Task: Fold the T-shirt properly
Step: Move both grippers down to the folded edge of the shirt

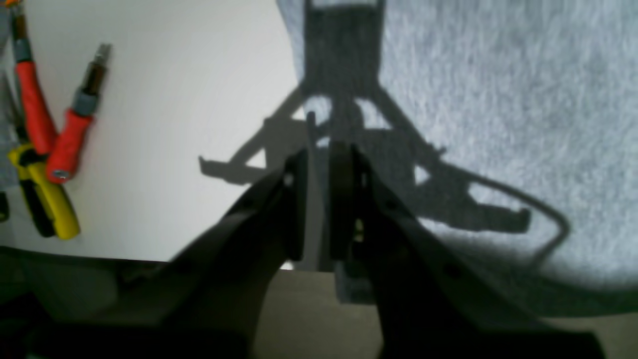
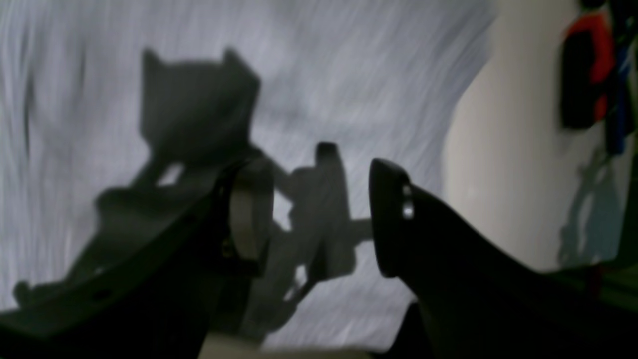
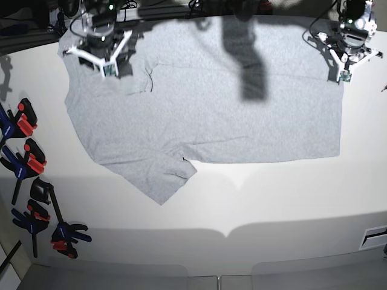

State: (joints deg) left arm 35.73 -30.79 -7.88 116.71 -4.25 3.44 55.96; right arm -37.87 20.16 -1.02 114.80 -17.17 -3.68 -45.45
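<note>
T-shirt [image 3: 217, 115] lies spread flat on the white table [image 3: 272, 199], plain grey side up, with one sleeve pointing toward the table's front edge and light wrinkles near the right gripper [image 3: 107, 67]. In the base view that gripper hangs over the shirt's far corner on the picture's left, while the left gripper [image 3: 345, 74] hangs at the shirt's far edge on the picture's right.

Right wrist view shows the right gripper [image 2: 319, 214] with its jaws spread wide and nothing between them, only blurred grey cloth [image 2: 349, 75] and the gripper's shadow below. Left wrist view shows the left gripper [image 1: 319, 169] with its jaws nearly pressed together, a thin gap left; whether they pinch any cloth I cannot tell. Under it runs the shirt's edge [image 1: 498, 99], cloth on one side and bare table [image 1: 189, 89] on the other.

Only the left wrist view shows red and yellow tool handles [image 1: 50, 144] nearby. The base and right wrist views show the clamps [image 3: 30, 163] along the table's left side.
</note>
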